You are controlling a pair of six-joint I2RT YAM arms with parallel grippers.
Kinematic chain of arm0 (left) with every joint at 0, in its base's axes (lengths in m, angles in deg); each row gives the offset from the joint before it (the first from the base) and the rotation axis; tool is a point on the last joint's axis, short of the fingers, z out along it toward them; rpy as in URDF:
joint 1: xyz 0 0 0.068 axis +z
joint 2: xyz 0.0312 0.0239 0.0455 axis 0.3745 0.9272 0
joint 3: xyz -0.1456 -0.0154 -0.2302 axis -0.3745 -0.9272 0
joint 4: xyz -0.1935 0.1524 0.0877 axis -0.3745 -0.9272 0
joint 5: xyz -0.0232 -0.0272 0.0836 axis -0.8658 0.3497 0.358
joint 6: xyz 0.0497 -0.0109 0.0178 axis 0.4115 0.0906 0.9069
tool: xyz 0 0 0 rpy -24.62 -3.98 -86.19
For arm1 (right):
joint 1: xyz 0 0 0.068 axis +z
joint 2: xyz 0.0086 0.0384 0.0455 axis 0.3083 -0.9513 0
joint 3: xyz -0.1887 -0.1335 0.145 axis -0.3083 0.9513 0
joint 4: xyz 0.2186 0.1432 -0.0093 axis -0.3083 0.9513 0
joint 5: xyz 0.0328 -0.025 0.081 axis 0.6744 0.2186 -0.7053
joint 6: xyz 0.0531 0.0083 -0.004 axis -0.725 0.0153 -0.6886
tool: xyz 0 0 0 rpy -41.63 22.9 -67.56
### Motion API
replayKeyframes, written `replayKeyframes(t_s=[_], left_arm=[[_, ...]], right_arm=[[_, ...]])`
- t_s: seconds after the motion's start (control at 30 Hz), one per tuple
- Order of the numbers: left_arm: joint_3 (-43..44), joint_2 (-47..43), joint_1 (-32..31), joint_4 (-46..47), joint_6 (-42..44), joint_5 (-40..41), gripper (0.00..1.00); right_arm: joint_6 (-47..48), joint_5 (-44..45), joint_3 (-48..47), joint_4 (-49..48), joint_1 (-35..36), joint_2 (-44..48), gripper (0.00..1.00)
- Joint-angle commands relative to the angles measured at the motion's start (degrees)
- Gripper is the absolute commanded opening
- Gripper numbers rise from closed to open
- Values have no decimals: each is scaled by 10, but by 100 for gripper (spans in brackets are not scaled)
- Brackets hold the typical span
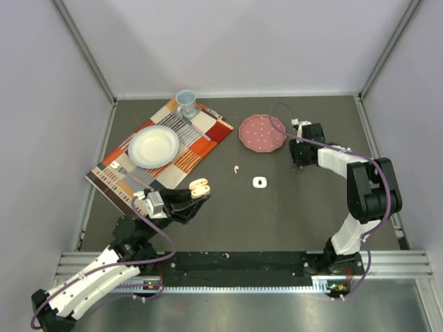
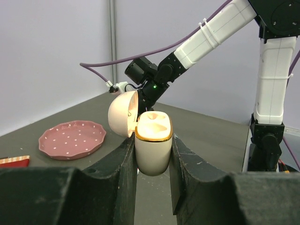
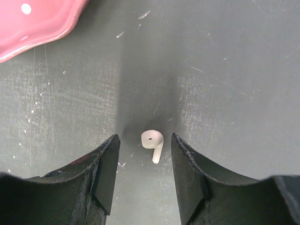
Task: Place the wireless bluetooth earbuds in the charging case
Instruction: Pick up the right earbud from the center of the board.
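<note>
Left wrist view: the left end effector (image 2: 151, 161) pinches the cream charging case (image 2: 153, 140) upright. Its lid (image 2: 123, 114) is hinged open, presumably so that the wells face up for loading. Right wrist view: the right end effector (image 3: 144, 147) is poised with fingers spread astride one white earbud (image 3: 153, 140), which lies on the worktop (image 3: 225, 70) near the pink dotted plate (image 3: 37, 23), ready for a pinch. Only the top external view shows a second earbud (image 1: 237, 168) and a small white square object (image 1: 259, 182) between the arms; the straddled bud is hidden there.

Earbud (image 3: 152, 142) lies between right claw (image 3: 144, 138) prongs
</note>
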Motion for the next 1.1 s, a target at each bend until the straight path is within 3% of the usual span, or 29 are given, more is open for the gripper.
replayKeyframes(t_s=[0.0, 0.9, 1.07], left_arm=[[25, 4, -2, 14, 5, 6, 0], [26, 17, -2, 15, 9, -1, 0], [26, 22, -2, 19, 8, -1, 0]], right_arm=[[3, -9, 1, -26, -6, 1, 47], [18, 7, 8, -15, -11, 0, 37], [18, 13, 5, -15, -11, -3, 31]])
